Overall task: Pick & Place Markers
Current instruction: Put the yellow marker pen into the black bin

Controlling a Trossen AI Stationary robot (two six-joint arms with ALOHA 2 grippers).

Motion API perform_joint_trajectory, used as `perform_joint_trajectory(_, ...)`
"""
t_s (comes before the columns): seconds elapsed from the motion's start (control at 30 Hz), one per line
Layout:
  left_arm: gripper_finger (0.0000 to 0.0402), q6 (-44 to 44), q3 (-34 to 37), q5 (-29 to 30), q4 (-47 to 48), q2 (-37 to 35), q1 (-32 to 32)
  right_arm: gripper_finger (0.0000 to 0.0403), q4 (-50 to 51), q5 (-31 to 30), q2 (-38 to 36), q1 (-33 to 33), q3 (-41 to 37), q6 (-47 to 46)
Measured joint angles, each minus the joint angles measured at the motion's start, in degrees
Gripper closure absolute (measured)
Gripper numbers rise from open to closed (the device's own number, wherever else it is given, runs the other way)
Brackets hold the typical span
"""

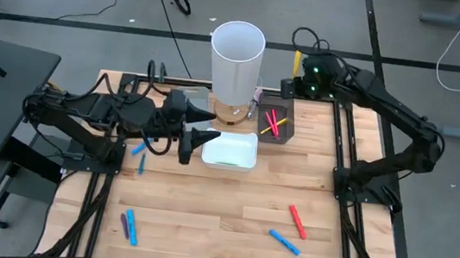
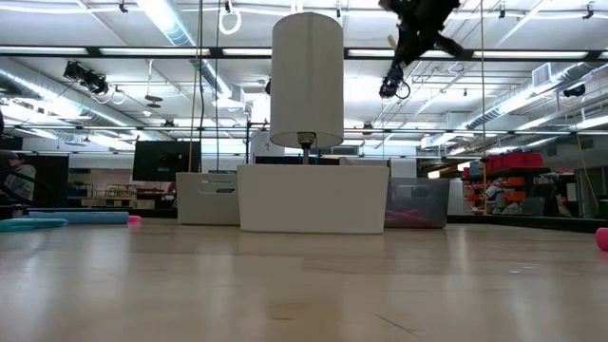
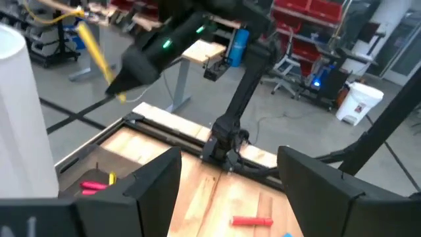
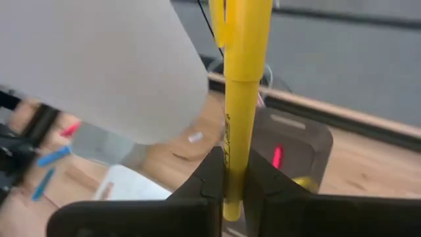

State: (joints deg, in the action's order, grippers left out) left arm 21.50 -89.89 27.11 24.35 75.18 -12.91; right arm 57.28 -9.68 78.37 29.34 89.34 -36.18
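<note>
My right gripper point(image 1: 299, 74) is up in the air at the table's far side, right of the tall white cylinder point(image 1: 236, 58). It is shut on a yellow marker point(image 1: 297, 60). Below it a dark tray point(image 1: 286, 128) holds red and yellow markers point(image 1: 272, 122). My left gripper point(image 1: 200, 141) hovers open and empty by the left end of the white tray point(image 1: 229, 151). Loose markers lie flat on the table: red point(image 1: 298, 221), blue point(image 1: 284, 242), blue point(image 1: 130, 226), purple point(image 1: 124, 223) and two blue ones point(image 1: 139, 155). My right gripper pinches the yellow marker between its two fingers near one end point(image 4: 231, 172); a short stub point(image 4: 230, 212) shows past them. The fingers slant down and lie across the marker. The marker's long part point(image 3: 94, 49) rises tilted from the fingers, clear of everything.
The white cylinder stands on a round base just behind the white tray and close to the right gripper. Another pale tray point(image 2: 207, 198) sits left of the cylinder. Black frame rails point(image 1: 342, 150) run along both sides. Bare wood point(image 1: 213, 205) lies in the near middle.
</note>
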Motion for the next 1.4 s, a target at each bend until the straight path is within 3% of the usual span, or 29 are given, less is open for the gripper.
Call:
perform_joint_trajectory(0.27,0.0143,-1.2,0.0,0.2,-1.3,0.0,0.0,0.0383,6.8,5.6,7.7,6.0,0.0,-0.7)
perform_joint_trajectory(0.6,0.0143,-3.2,0.0,0.1,-1.4,0.0,0.0,0.0383,9.3,7.9,18.4,6.5,0.0,-3.5)
perform_joint_trajectory(0.83,0.0143,-3.3,0.0,-1.9,-1.4,0.0,0.0,0.0383,10.9,8.2,22.0,6.5,-0.8,-5.9)
perform_joint_trajectory(1.03,0.0143,-3.3,0.0,-3.4,-1.4,0.0,0.0,0.0383,7.8,10.3,23.5,6.6,-4.7,-8.1)
perform_joint_trajectory(1.4,0.0143,-3.0,0.0,-5.4,-1.4,0.0,0.0,0.0383,-5.9,16.7,23.6,7.0,-19.6,-12.3)
